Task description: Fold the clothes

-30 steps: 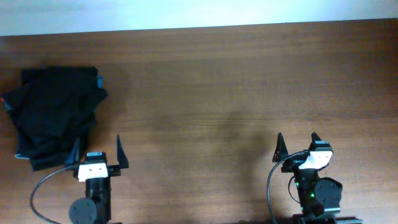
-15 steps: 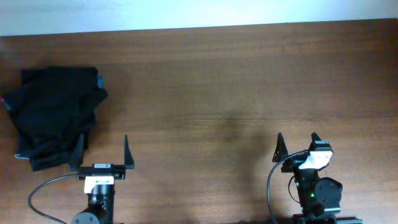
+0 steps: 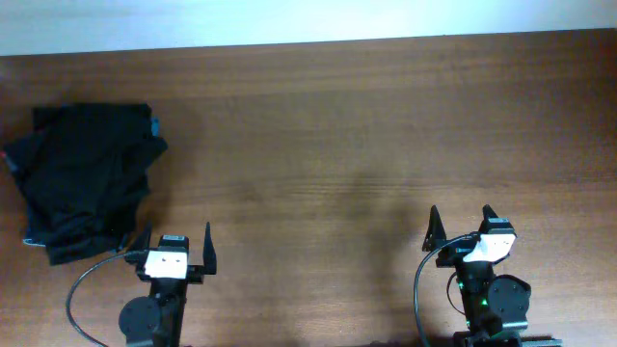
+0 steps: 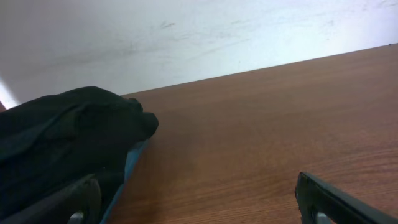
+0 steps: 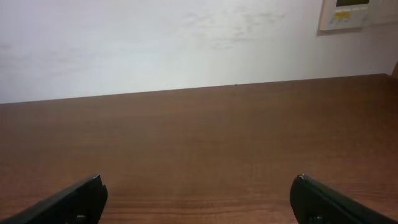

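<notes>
Two of mine, left claw [image 3: 176, 235] and right claw [image 3: 461, 214], both stand spread wide, gripping nothing. One heap of black clothes [image 3: 85, 178], teal-edged, lies on the worktop [image 3: 337, 135] just ahead-left of my left claw; garments within uncountable.

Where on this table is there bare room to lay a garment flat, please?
Bare wood of the table runs from the clothes rightward to the right edge, and between the left gripper and the right gripper, both open. The left end is crowded: the pile sits there, close by the left gripper.
</notes>
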Motion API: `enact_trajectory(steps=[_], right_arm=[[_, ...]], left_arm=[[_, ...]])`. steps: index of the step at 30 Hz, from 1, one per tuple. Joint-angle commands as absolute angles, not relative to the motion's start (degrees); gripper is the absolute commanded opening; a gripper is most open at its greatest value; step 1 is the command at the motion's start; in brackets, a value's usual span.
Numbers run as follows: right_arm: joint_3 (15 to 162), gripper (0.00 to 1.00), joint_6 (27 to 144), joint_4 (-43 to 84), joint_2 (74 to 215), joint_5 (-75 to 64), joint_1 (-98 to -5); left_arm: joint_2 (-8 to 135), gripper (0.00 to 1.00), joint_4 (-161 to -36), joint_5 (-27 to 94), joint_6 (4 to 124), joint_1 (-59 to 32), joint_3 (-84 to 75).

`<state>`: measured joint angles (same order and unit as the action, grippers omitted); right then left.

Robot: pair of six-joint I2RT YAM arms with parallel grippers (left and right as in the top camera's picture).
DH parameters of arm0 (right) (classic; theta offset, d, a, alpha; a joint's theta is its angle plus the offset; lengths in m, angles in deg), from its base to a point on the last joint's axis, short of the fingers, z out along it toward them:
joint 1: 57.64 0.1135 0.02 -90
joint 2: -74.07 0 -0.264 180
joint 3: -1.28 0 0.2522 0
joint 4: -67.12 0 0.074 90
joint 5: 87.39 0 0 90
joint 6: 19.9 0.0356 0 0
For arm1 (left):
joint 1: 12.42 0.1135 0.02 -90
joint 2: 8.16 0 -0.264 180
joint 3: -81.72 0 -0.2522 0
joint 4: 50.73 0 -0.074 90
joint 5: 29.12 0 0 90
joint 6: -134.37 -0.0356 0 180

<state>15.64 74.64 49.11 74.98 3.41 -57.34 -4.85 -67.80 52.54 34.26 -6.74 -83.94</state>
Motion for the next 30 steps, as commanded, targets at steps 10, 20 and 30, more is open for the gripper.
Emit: enact_trajectory(steps=[10, 20, 30], right_arm=[[15.35, 0.99, 75.07, 48.76, 74.54, 3.28, -57.36], [15.35, 0.99, 75.07, 48.76, 74.54, 3.28, -57.36], [15.35, 0.99, 75.07, 48.76, 74.54, 3.28, -57.36]], left_arm=[[-7.86, 0.99, -68.04, 53.2, 33.76, -7.12, -84.09], [-7.86, 0.99, -68.04, 53.2, 33.76, -7.12, -84.09], [-7.86, 0.99, -68.22, 53.2, 33.76, -7.12, -84.05]])
